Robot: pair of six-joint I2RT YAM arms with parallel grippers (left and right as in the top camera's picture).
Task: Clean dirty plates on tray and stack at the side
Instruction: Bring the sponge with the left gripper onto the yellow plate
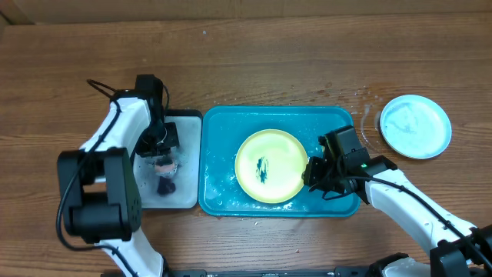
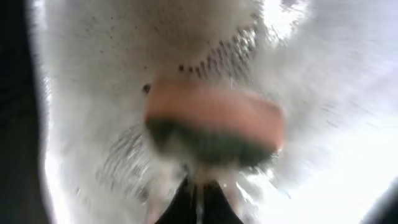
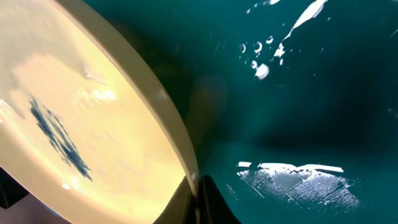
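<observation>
A yellow-green plate (image 1: 269,154) lies inside the teal tray (image 1: 223,127), a little left of the tray's middle, its white centre marked by a dark blue smear (image 1: 261,171). The wrist view of the same plate (image 3: 106,93) shows the smear (image 3: 56,137) as a streak running across the pale surface. Wet patches glisten on the tray floor (image 3: 323,74) beside the rim. The right gripper (image 1: 311,175) sits inside the tray at the plate's right edge. Its jaws are closed together, their tips (image 3: 199,186) right against the plate's rim. Whether the rim is pinched between them cannot be told. A light blue plate (image 1: 416,125) rests on the wooden table (image 1: 231,61) outside the tray, well off its far right corner, with a few water drops between the two. Touching the tray's left side is a small tray (image 1: 188,192) with a pale floor, and the left gripper (image 1: 164,158) reaches down into it. From the left wrist the picture is blurred. An orange and green sponge (image 2: 214,124) lies just ahead of that gripper (image 2: 199,193), whose jaws are closed with their tips at the sponge's near edge.
</observation>
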